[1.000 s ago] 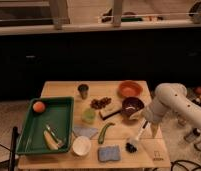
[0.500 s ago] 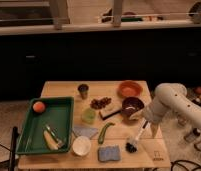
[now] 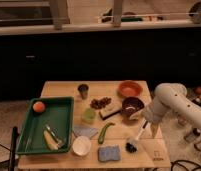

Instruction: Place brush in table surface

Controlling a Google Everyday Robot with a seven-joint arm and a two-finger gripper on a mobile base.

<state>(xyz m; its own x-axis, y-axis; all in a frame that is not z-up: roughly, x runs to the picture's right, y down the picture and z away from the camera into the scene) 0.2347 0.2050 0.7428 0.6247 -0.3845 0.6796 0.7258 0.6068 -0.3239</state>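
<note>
The brush (image 3: 139, 134) has a slim white handle and a dark round bristle head (image 3: 131, 146). Its head is low at the front right of the tan wooden table surface (image 3: 61, 90), and its handle slants up and to the right. My gripper (image 3: 147, 125) hangs at the end of the white arm (image 3: 170, 102), right at the top end of the handle. Whether it touches the handle does not show.
A green tray (image 3: 25, 136) at the left holds an orange fruit (image 3: 39, 106) and a yellow item (image 3: 51, 139). On the table are a metal cup (image 3: 84, 90), an orange bowl (image 3: 130, 88), a dark bowl (image 3: 132, 105), a green chilli (image 3: 105, 132), a white bowl (image 3: 81, 145) and a blue sponge (image 3: 110, 152).
</note>
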